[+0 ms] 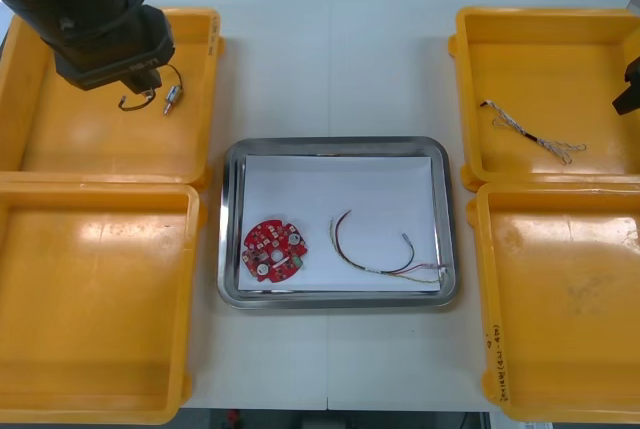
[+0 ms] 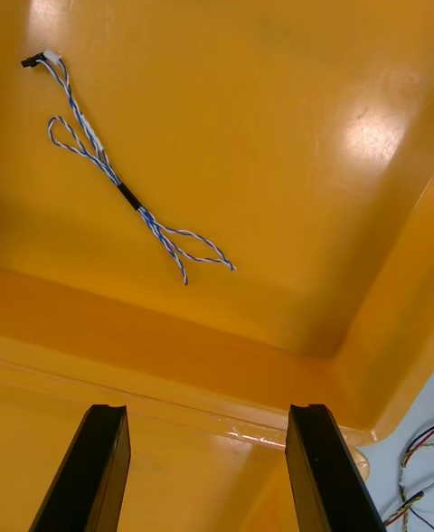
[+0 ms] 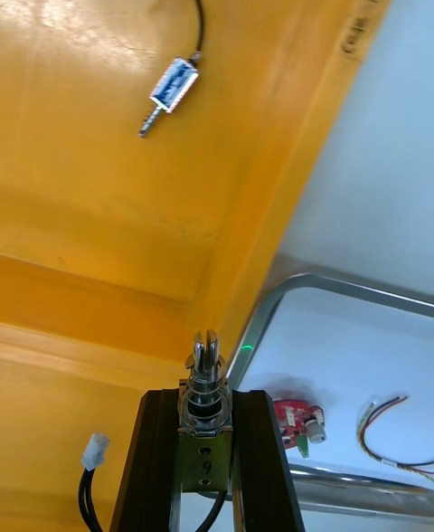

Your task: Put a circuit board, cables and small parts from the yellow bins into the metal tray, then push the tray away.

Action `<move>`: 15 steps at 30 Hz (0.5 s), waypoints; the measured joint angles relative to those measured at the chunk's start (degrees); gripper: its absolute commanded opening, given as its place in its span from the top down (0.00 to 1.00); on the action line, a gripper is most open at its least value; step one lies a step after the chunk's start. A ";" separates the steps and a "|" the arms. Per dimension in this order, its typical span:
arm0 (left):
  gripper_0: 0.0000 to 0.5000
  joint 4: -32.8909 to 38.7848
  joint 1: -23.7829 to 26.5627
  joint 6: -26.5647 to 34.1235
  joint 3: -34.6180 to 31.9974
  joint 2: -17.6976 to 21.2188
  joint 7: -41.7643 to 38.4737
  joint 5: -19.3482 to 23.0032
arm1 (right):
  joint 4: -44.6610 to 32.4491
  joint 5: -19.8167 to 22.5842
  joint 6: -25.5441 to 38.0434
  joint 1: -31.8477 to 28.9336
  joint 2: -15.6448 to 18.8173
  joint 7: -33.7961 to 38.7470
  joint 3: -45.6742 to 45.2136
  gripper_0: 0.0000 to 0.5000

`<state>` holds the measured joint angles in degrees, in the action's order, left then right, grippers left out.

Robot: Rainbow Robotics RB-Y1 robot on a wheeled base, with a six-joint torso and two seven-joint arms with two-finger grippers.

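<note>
Circuit board: in metal tray, beside red and yellow cable | left pincer: clenched on small metal part, over far left yellow bin | right pincer: released, over far right yellow bin

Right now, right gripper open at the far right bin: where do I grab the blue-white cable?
Grip the cable at its black band, where strands bunch; the ends splay into loops. It lies flat on the bin floor, off the walls, so the right gripper likely does best straight down, fingers across it.
</note>
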<state>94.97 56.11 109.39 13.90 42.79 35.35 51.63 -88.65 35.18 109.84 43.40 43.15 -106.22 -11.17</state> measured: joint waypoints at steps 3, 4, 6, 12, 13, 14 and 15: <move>1.00 2.54 -0.07 0.06 0.07 -0.91 0.00 0.33 | 3.24 -0.01 0.00 1.58 -0.05 -0.03 0.00 0.00; 1.00 3.17 -0.12 0.09 0.21 -1.24 0.00 0.38 | 4.22 -0.06 0.00 2.13 -0.10 -0.24 0.01 0.00; 1.00 4.27 -0.19 0.11 0.91 -1.88 0.00 0.50 | 5.92 -0.46 0.00 3.21 -0.24 -2.16 0.10 0.00; 1.00 5.00 -0.19 0.11 6.23 -3.06 -0.01 0.54 | 7.58 -2.24 -0.04 4.58 -0.37 -10.01 1.91 0.00; 1.00 5.00 -0.21 0.11 7.21 -3.32 -0.01 0.48 | 7.81 -2.60 -0.10 4.69 -0.47 -10.01 2.27 0.00; 1.00 5.00 -0.25 0.08 8.06 -3.60 -0.01 0.42 | 8.11 -2.95 -0.17 4.81 -0.62 -10.03 2.54 0.00; 1.00 5.00 -0.34 -0.15 8.75 -3.91 -0.01 0.27 | 8.45 -3.26 -0.39 4.95 -0.81 -10.16 2.70 0.00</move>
<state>99.96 55.77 109.24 22.65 38.88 35.34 51.90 -80.20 31.92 109.44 48.35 42.34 -116.38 -8.47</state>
